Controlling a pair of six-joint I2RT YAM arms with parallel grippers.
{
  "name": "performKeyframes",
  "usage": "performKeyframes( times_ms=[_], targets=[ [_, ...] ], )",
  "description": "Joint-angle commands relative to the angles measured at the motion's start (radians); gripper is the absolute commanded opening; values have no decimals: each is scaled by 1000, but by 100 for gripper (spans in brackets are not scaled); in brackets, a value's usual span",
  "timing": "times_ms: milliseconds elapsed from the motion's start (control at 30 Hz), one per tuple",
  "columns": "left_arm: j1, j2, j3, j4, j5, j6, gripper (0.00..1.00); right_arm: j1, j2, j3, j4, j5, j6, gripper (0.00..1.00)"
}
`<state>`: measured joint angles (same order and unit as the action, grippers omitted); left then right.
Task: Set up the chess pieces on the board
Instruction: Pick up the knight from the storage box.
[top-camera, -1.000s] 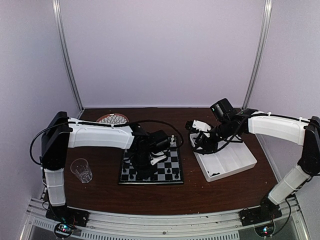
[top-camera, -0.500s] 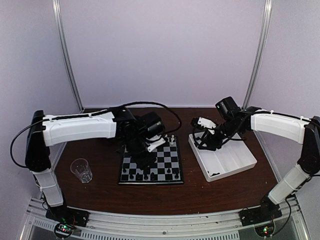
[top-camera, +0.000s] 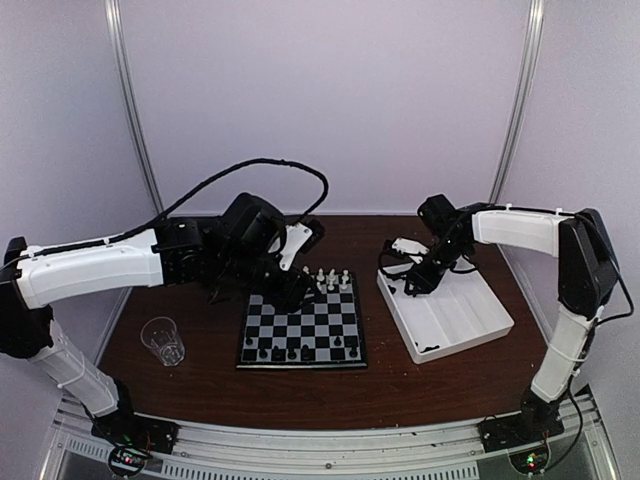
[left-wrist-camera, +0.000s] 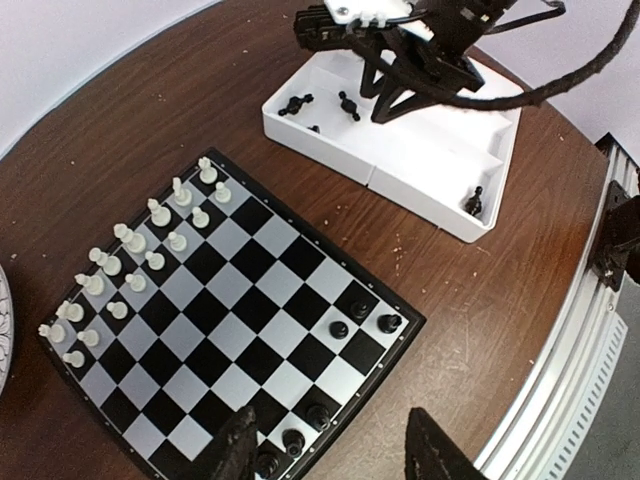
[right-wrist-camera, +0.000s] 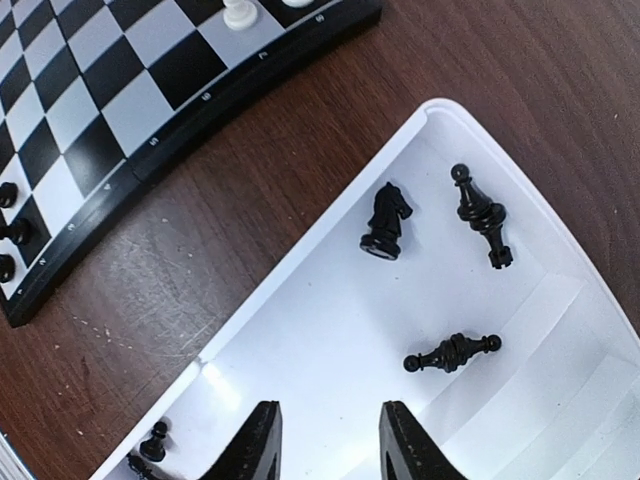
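Note:
The board (top-camera: 303, 330) lies at mid-table. White chess pieces (left-wrist-camera: 130, 268) fill two rows along its far edge, also seen from above (top-camera: 330, 279). Several black pieces (left-wrist-camera: 338, 328) stand along the near edge. My left gripper (left-wrist-camera: 335, 455) hangs open high over the board, holding nothing; from above it is at the board's far left (top-camera: 290, 272). My right gripper (right-wrist-camera: 328, 445) is open over the white tray's floor (right-wrist-camera: 330, 340), empty. Ahead of it lie a black knight (right-wrist-camera: 388, 220) and two toppled black pieces (right-wrist-camera: 450, 353).
The white tray (top-camera: 455, 320) sits right of the board; a black pawn (right-wrist-camera: 153, 440) stands in its near corner. A clear plastic cup (top-camera: 163, 340) stands left of the board. A patterned plate's rim (left-wrist-camera: 3, 330) shows beside the board.
My left arm has lifted off the board and swung back toward the far left, its jaws opening. The right gripper shifted slightly over the tray's far end and its jaws narrowed.

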<state>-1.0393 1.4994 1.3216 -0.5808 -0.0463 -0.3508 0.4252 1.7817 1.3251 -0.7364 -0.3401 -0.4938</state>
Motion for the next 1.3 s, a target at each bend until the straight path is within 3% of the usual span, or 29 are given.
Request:
performKeyframes(
  times_ms=[0, 367, 767, 1067, 1267],
  targets=[
    [7, 8, -26, 208, 46, -79, 51, 3, 68, 74, -50, 58, 3, 37],
    [8, -20, -38, 142, 61, -71, 52, 4, 245, 203, -52, 57, -226, 46],
    [8, -6, -63, 135, 62, -83, 52, 3, 393, 362, -104, 9, -156, 46],
    [8, 3, -69, 134, 66, -92, 52, -7, 427, 366, -108, 48, -80, 32],
    [8, 5, -85, 160, 68, -98, 52, -36, 387, 307, -86, 8, -68, 17]
  ],
)
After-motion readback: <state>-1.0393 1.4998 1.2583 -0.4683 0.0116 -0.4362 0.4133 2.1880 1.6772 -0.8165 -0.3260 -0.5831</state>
